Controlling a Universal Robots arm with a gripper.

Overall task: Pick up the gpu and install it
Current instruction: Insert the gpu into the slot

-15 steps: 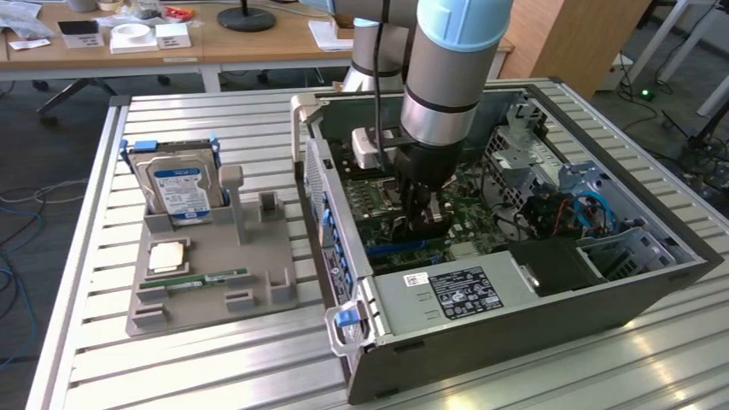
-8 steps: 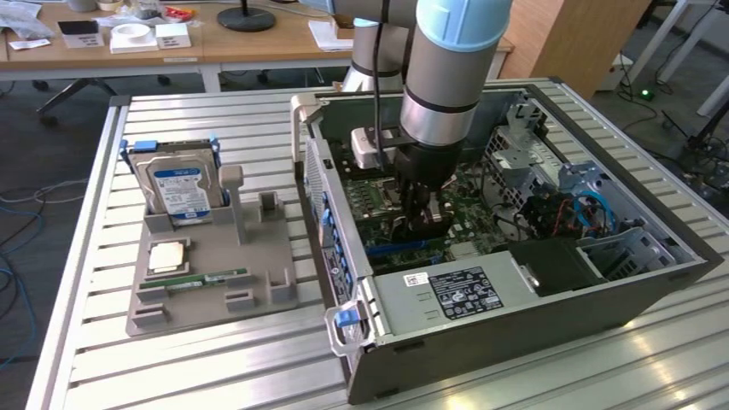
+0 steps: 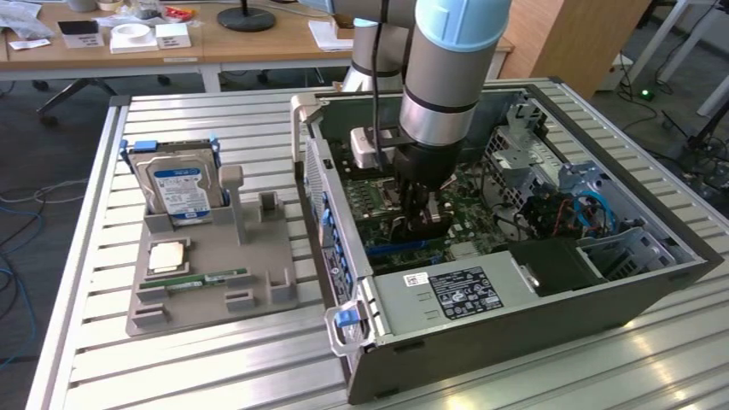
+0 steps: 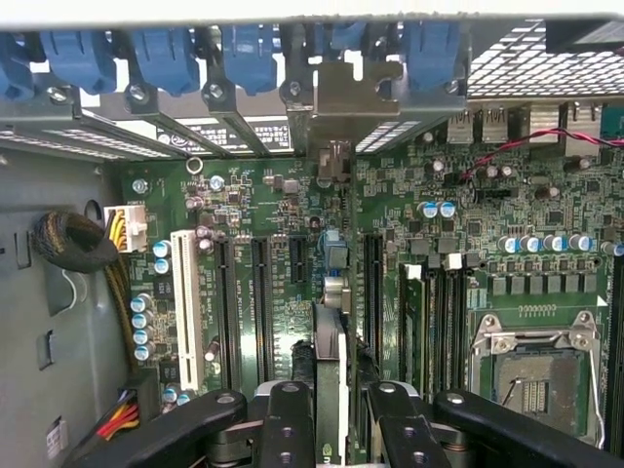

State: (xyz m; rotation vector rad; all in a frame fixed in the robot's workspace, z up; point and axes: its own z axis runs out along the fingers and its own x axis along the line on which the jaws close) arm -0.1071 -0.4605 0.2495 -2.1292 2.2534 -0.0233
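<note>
My gripper (image 3: 424, 224) reaches down into the open computer case (image 3: 638, 282), low over the green motherboard (image 3: 467, 218). In the wrist view the gpu (image 4: 331, 302) shows edge-on as a thin card running away from the gripper (image 4: 336, 434). Its silvery metal bracket (image 4: 346, 97) stands at the case's rear slot openings. The black fingers (image 4: 291, 419) are shut on the card, one on each side. The card stands upright between the long black expansion slots (image 4: 261, 302); whether it sits in a slot I cannot tell.
On the exterior view's left, a grey holder (image 3: 217, 295) carries a hard drive (image 3: 177, 188), a processor chip (image 3: 171, 254) and a green memory stick (image 3: 211, 278). Inside the case are the power supply (image 3: 456, 290), blue bracket clips (image 4: 166, 54), a processor socket (image 4: 531, 375) and cable bundles (image 4: 68, 244).
</note>
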